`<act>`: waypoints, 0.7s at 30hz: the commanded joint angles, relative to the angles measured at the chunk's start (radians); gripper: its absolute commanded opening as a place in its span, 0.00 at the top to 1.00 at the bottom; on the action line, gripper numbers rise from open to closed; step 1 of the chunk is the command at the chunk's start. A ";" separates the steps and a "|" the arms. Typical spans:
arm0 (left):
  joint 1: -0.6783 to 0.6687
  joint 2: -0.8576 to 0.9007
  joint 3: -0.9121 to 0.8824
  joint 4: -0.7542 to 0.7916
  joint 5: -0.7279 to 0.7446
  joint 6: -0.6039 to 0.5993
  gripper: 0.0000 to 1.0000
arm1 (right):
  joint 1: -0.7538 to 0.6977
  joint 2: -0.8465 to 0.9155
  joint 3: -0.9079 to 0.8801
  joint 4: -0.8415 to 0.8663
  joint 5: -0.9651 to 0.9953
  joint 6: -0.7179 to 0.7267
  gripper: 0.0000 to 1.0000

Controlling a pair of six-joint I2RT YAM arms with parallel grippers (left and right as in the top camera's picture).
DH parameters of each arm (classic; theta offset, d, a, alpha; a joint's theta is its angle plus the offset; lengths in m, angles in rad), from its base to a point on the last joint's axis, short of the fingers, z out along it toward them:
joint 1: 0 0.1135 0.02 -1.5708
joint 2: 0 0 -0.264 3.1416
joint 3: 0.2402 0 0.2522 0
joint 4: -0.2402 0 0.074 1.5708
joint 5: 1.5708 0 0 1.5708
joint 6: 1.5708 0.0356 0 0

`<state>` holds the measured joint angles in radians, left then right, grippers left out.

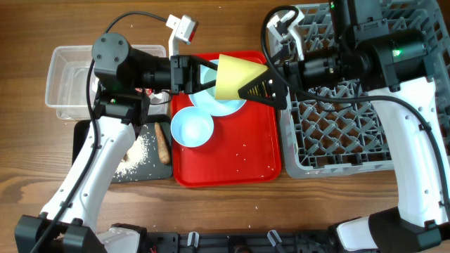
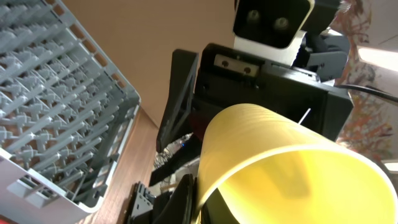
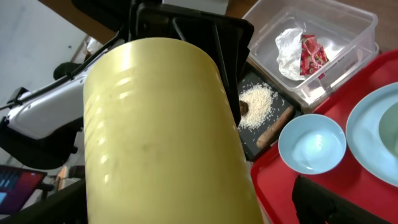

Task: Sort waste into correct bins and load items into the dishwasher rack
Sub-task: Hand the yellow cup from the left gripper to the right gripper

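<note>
Right of the flat red serving tray (image 1: 239, 151) stands the large grey pegged plastic rack (image 1: 337, 133); left, the shallow black rectangular tray (image 1: 152, 130), the clear plastic rectangular tub (image 1: 67, 77) behind that. Above the serving tray's rear hangs a small yellow cup (image 1: 238, 77).

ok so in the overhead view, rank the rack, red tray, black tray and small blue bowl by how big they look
1. dishwasher rack
2. red tray
3. black tray, partly covered
4. small blue bowl

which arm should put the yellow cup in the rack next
Probably right: the open right gripper flanks the yellow cup that the left gripper holds, and the dishwasher rack lies on its side.
</note>
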<state>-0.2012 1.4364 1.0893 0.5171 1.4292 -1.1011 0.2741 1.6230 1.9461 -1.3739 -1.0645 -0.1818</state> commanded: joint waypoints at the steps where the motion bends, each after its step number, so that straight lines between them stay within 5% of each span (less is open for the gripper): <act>1: -0.004 -0.017 0.011 0.015 0.042 0.024 0.96 | -0.004 0.004 0.008 0.007 0.064 0.053 0.01; 7: -0.004 -0.017 0.011 0.015 0.048 0.024 0.96 | -0.004 0.004 0.009 0.049 -0.002 0.088 0.10; 14: -0.004 -0.017 0.011 0.015 0.046 0.025 0.95 | -0.004 0.004 0.008 0.050 -0.006 0.088 0.43; 21: -0.004 -0.017 0.010 0.014 0.044 0.024 0.83 | -0.004 0.004 0.009 0.056 0.059 0.088 0.44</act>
<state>-0.1963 1.4372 1.0893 0.5175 1.4189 -1.1007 0.2756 1.6196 1.9476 -1.3281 -1.1301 -0.1051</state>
